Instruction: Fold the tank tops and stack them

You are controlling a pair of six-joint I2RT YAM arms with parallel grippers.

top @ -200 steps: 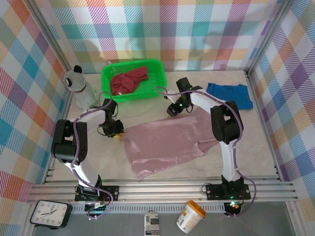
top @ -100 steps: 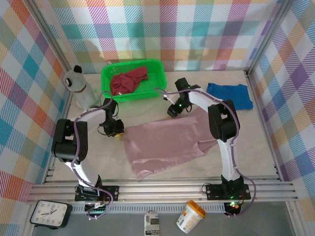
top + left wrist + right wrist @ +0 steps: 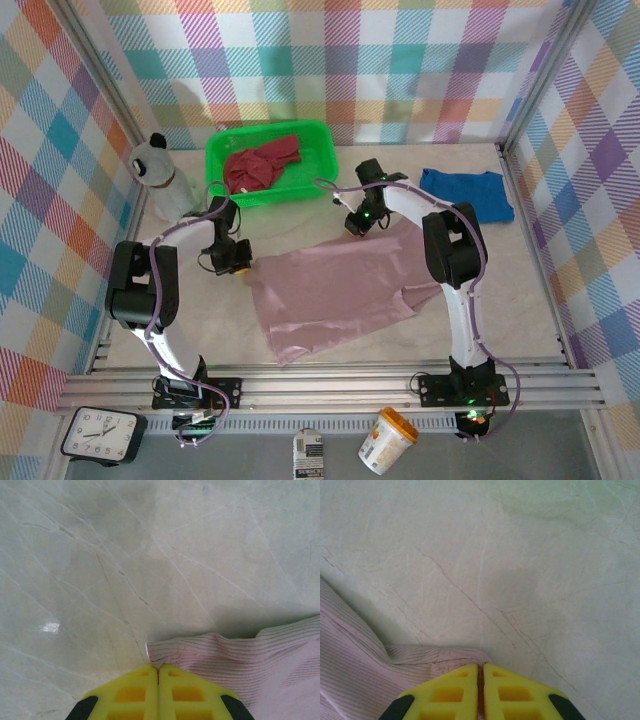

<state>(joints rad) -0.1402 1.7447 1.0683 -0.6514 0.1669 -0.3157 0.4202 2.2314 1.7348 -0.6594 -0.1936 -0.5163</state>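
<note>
The dusty mauve-pink tank top [image 3: 335, 290] lies spread flat across the middle of the table. My left gripper [image 3: 238, 266] is shut on its far-left corner; the ribbed pink hem [image 3: 220, 652] bunches right at the yellow fingertips [image 3: 135, 690]. My right gripper [image 3: 356, 226] is shut partway along its far edge, with pink ribbed cloth [image 3: 375, 670] running off to the left of the yellow fingertips [image 3: 510, 692]. The dark red tank top [image 3: 262, 163] sits crumpled in the green basket. The royal blue tank top [image 3: 468, 192] lies folded at the back right.
The green plastic basket [image 3: 325, 152] stands at the back centre of the marble table [image 3: 520, 300]. A plastic bottle [image 3: 160, 175] stands at the back left, near my left arm. Plaid walls close in the table on three sides.
Both grippers have closed on the pink top's far edge. The cloth still lies much as it did.
</note>
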